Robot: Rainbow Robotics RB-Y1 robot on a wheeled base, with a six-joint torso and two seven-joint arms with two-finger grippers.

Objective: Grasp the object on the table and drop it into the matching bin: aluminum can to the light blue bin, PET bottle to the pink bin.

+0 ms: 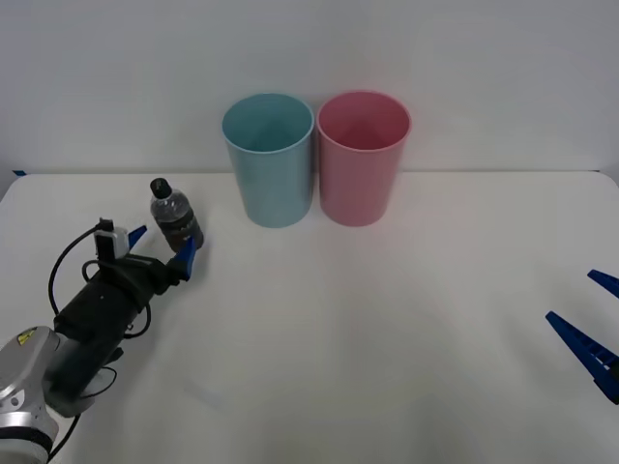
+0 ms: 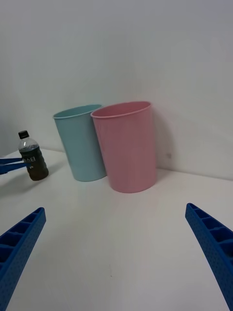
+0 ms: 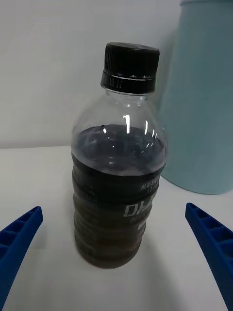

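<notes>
The PET bottle (image 1: 174, 215) stands upright on the white table (image 1: 387, 338), left of both bins; it is clear, with a black cap and a dark label. My left gripper (image 1: 161, 246) is open, one blue finger on each side of the bottle's lower half, not touching it. In the left wrist view the bottle (image 3: 119, 184) stands close between the spread fingertips (image 3: 29, 223). The light blue bin (image 1: 268, 159) and the pink bin (image 1: 363, 157) stand side by side at the back. My right gripper (image 1: 592, 314) waits open at the table's right edge.
A white wall rises right behind the bins. The right wrist view shows the bottle (image 2: 33, 160) left of the light blue bin (image 2: 82, 143) and the pink bin (image 2: 127, 146). Bare tabletop stretches between the two arms.
</notes>
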